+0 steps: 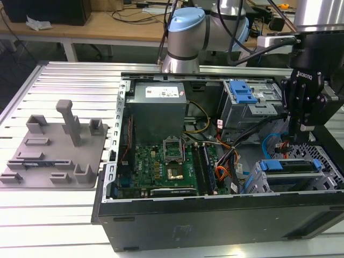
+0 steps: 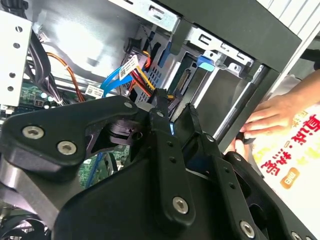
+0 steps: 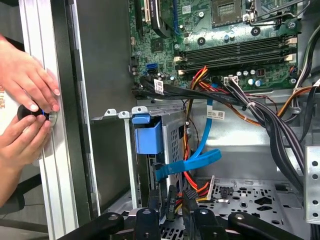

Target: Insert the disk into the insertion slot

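My end effector (image 1: 305,128) is drawn in narrow, with a slim gap between the fingertips (image 2: 165,112) and nothing gripped. It hangs inside the open computer case (image 1: 215,217), close above the bundle of cables and apart from the disk (image 1: 279,165). The disk sits in the insertion slot (image 1: 293,184), at the case's end on the exterior view's right. The end of its blue carrier shows at the cage mouth in the first wrist view (image 3: 149,137), beside the perforated wall (image 3: 175,142). A blue cable (image 3: 200,156) loops across just past it.

The case lies on a slatted aluminium worktop (image 1: 64,215), with the motherboard (image 1: 166,166) facing up. A grey fixture plate (image 1: 54,153) rests on the exterior view's left. Wooden desks (image 1: 107,24) stand behind. A person's hands (image 3: 25,82) pinch a small black knob (image 3: 27,111) at the worktop's rail.

My arm reaches in from the far edge, its blue-capped joint (image 1: 185,32) high and the wrist pointing down at a slant.
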`<state>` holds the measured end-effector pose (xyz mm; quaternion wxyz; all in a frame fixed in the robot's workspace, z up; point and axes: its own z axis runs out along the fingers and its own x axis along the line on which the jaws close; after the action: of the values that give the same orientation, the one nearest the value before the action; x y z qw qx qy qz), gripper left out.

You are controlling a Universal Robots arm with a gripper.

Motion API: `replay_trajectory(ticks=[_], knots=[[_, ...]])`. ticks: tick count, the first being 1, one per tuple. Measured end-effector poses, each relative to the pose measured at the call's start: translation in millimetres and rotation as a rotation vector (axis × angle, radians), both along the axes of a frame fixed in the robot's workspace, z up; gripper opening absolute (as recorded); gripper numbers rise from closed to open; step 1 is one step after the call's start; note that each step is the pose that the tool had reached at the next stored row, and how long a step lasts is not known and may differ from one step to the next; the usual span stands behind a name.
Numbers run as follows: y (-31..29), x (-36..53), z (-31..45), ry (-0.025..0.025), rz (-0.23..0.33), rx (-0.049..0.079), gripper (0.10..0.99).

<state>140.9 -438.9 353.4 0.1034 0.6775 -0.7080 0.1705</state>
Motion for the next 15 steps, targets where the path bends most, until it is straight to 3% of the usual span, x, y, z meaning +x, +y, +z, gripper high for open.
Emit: replay_trajectory(ticks=[15], knots=[[0.4,0.4,-1.3,-0.0004,0.001,-0.001,0.322]])
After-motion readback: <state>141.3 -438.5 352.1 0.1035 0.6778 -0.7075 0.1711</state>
